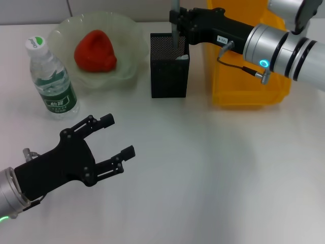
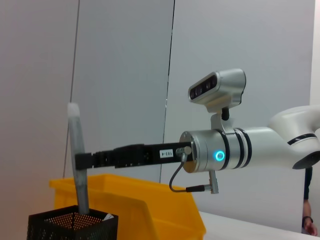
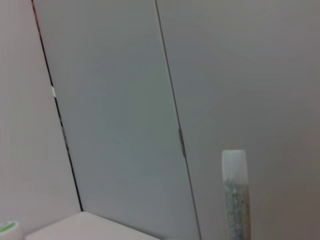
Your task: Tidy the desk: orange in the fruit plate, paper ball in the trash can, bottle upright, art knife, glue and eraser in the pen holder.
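Head view: right gripper [image 1: 176, 26] holds glue [image 1: 175, 30] over pen holder [image 1: 169, 65].

On the counter [image 1: 213, 173], the bottle [image 1: 52, 81] stands upright at the far left, with the fruit plate [image 1: 129, 46] just behind and to its right, a fruit [image 1: 95, 52] lying in it. Right of the plate stands the pen holder [image 1: 168, 68], and right of that the trash can [image 1: 249, 76]. A glue stick [image 1: 175, 23] stands upright in the holder, the right tool [image 1: 179, 23] over it. The left tool [image 1: 118, 137] hovers over the counter's near left, in front of the bottle.
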Controlling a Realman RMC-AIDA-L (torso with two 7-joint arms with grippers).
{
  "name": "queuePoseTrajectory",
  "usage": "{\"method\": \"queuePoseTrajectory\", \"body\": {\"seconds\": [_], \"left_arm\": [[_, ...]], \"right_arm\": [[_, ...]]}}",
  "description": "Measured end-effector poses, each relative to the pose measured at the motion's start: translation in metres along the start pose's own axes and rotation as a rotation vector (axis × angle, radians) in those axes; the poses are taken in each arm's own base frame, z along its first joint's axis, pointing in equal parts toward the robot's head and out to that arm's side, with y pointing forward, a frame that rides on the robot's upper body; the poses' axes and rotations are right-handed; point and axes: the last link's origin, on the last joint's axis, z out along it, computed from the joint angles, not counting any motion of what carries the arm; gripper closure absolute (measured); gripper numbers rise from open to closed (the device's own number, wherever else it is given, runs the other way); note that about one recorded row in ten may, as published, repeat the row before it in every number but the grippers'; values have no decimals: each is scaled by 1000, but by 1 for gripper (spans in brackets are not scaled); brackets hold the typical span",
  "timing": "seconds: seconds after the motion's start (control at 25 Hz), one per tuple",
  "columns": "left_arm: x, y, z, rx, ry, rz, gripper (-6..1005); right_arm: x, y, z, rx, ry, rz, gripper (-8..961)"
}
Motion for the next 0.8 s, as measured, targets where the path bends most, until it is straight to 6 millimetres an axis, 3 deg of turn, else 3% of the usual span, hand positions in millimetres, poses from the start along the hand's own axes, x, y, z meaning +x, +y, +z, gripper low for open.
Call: {"method": "queuePoseTrajectory", "body": {"seconds": [0.36,0.8], "left_arm": [[1,0,0,-2,6,-8,156],[1,0,-2,0,5,-8,156]], "right_arm": [[2,-1,3,15,23,-5,826],[4,-1,3,13,25,8,707]]}}
